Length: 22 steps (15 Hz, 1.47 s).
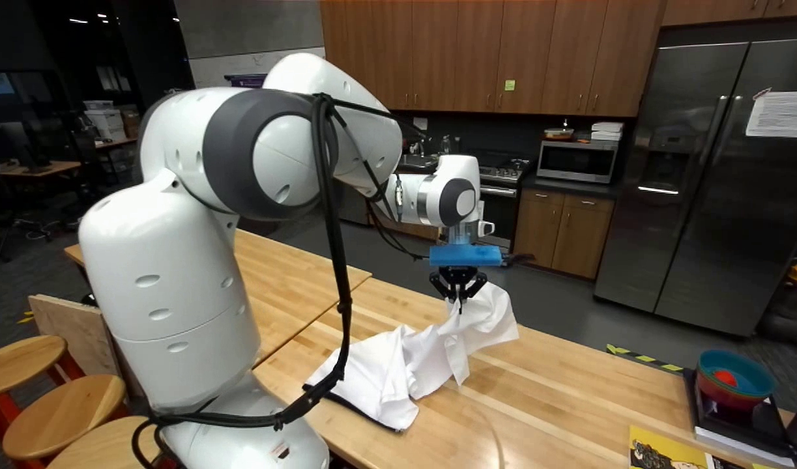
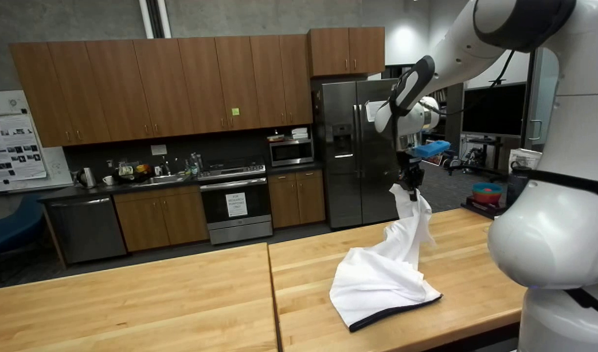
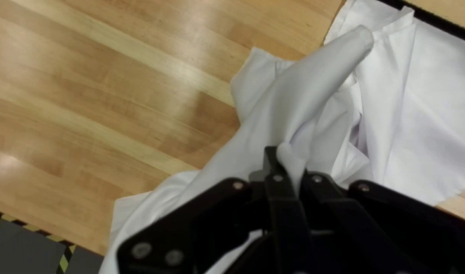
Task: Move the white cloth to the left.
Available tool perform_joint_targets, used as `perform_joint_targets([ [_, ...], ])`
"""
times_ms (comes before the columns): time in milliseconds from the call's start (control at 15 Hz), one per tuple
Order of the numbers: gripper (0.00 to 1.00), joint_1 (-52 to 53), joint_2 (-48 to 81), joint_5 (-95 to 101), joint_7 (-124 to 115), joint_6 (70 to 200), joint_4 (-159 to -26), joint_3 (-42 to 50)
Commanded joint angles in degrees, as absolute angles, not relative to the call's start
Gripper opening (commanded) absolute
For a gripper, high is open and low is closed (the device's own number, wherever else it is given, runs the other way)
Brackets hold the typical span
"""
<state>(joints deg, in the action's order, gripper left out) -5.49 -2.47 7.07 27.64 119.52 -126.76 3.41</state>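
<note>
Pinching a raised fold of the white cloth in the end effector; draping down from there, lying rumpled on the worktop.

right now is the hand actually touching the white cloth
Touching: the wrist view shows a fold of the white cloth pinched in the hand, and both exterior views show it hanging from there.

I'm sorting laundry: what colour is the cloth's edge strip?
Black; the edge strip shows best in an exterior view.

white cloth: matt fabric (wrinkled) | table: wood, glossy | robot arm: smooth, glossy | refrigerator: metal
</note>
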Motion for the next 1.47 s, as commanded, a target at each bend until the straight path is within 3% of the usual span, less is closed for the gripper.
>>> perform_joint_targets([
  [0,0.01,-2.25,-9.36,9.48,28.64,117.35,-129.53,1.53],
  [733,0.01,5.83,-17.60,12.46,33.01,114.29,-132.29,-2.17],
  [1400,0.01,-1.84,-14.11,11.07,34.69,115.45,-128.52,8.12],
])
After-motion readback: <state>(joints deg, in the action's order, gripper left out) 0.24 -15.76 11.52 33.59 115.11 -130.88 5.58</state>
